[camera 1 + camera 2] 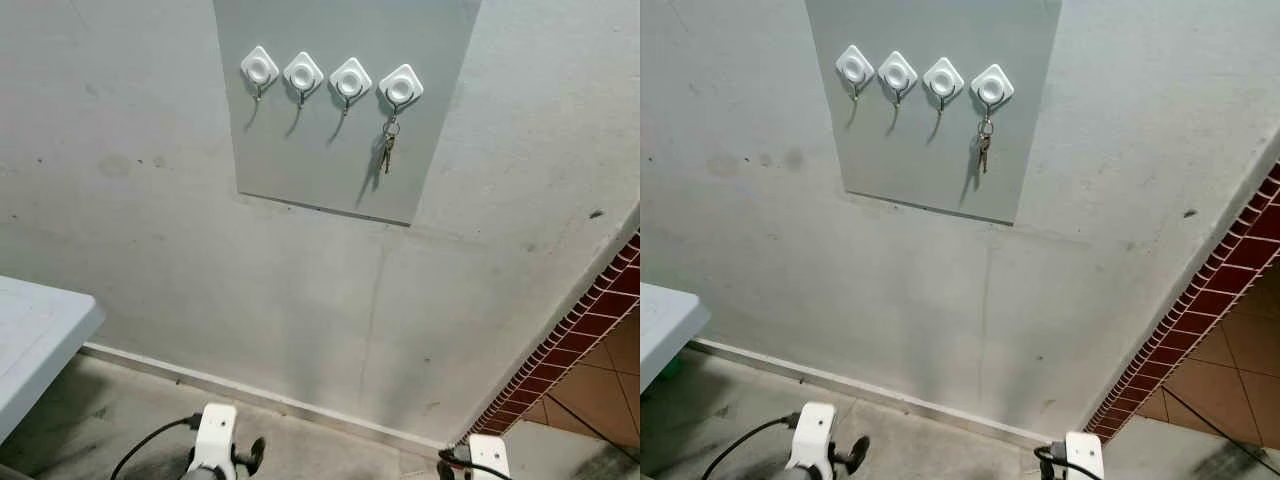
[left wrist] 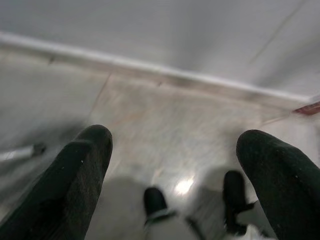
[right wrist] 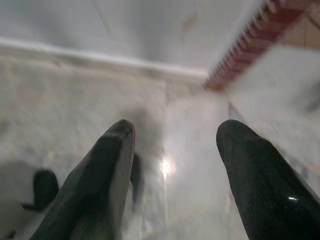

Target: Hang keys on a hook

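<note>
Keys [image 1: 387, 152] hang from the rightmost hook [image 1: 400, 88] on the grey wall panel [image 1: 300, 150]. Hanging step looks done. Left gripper [image 2: 172, 165] and right gripper [image 3: 175, 165] spread, empty, aimed floorward; wrist views blurred. Next: probably nothing beyond backing off.

I see a grey wall [image 1: 300, 270], concrete floor [image 1: 120, 415], red tiling [image 1: 585, 330] right, white table corner [image 1: 35, 340] left.
</note>
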Controlling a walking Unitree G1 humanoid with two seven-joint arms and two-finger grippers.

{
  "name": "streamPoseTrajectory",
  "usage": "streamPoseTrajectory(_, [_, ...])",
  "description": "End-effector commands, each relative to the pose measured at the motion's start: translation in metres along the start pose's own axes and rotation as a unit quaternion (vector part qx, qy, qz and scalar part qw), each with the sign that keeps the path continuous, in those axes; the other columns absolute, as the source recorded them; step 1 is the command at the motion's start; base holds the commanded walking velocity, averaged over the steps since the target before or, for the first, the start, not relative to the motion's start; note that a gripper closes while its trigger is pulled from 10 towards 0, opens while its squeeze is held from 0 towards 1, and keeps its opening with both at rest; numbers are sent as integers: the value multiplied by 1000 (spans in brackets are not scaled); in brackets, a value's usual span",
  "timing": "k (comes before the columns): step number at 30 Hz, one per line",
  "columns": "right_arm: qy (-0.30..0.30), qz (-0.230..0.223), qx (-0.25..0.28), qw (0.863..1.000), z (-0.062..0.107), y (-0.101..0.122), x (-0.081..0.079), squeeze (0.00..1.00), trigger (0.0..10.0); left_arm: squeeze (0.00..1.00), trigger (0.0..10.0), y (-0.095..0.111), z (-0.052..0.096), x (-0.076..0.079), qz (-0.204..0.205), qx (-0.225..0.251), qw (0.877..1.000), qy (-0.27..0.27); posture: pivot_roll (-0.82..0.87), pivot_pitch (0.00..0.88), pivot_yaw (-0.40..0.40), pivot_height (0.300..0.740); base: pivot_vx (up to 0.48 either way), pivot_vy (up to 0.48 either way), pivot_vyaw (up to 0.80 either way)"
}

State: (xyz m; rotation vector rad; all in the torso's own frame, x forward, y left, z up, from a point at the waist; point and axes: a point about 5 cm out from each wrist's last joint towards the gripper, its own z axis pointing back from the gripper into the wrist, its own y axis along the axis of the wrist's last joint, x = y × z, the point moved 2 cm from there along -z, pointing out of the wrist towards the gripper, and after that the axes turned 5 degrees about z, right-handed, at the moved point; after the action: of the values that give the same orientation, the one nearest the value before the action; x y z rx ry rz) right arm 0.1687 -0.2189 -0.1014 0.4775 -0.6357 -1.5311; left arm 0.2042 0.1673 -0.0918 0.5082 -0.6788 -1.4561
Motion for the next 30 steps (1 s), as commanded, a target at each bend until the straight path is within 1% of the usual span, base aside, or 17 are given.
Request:
streamPoseTrajectory(1, [-12, -7, -25, 1000, 3, -12, 6, 0, 10000, 0, 10000, -6, 2, -8, 15, -11, 1000, 19, -44, 0, -19, 740, 0, 0, 0])
streamPoseTrajectory(6, [-10, -7, -42, 999, 6, -22, 5, 0, 10000, 0, 10000, -9, 4, -12, 35, -16, 999, 31, -38, 0, -25, 740, 0, 0, 0])
streamPoseTrajectory(7, [-14, -16, -44, 999, 7, -24, 5, 0, 10000, 0, 10000, -8, 3, -13, 48, -15, 998, 32, -38, 0, -25, 740, 0, 0, 0])
streamPoseTrajectory(11, [-17, -22, -42, 999, 7, -23, 4, 0, 10000, 0, 10000, -6, 3, -13, 42, -14, 999, 27, -39, 0, -22, 740, 0, 0, 0])
streamPoseTrajectory(13, [-13, -18, -38, 999, 6, -21, 0, 0, 10000, 0, 10000, -5, 3, -12, 26, -15, 999, 21, -48, 0, -11, 740, 0, 0, 0])
streamPoseTrajectory(17, [-13, -13, -38, 999, 6, -21, -1, 0, 10000, 0, 10000, -5, 2, -11, 26, -15, 999, 19, -52, 0, -7, 740, 0, 0, 0])
streamPoseTrajectory(19, [-9, -2, -44, 999, 7, -25, -4, 0, 10000, 0, 10000, -7, 2, -7, 16, -20, 1000, 9, -51, 0, -4, 740, 0, 0, 0])
streamPoseTrajectory(22, [-8, 5, -52, 999, 9, -31, -4, 0, 10000, 0, 10000, -11, 2, -3, 13, -24, 1000, 3, -51, 0, -4, 740, 0, 0, 0])
streamPoseTrajectory(26, [-6, 10, -56, 998, 9, -32, -4, 0, 10000, 0, 10000, -13, 3, -3, 19, -26, 999, 7, -40, 0, -9, 740, 0, 0, 0])
streamPoseTrajectory(30, [-5, 11, -57, 998, 10, -33, -5, 0, 10000, 0, 10000, -14, 4, -3, 16, -29, 999, 6, -40, 0, -9, 740, 0, 0, 0])
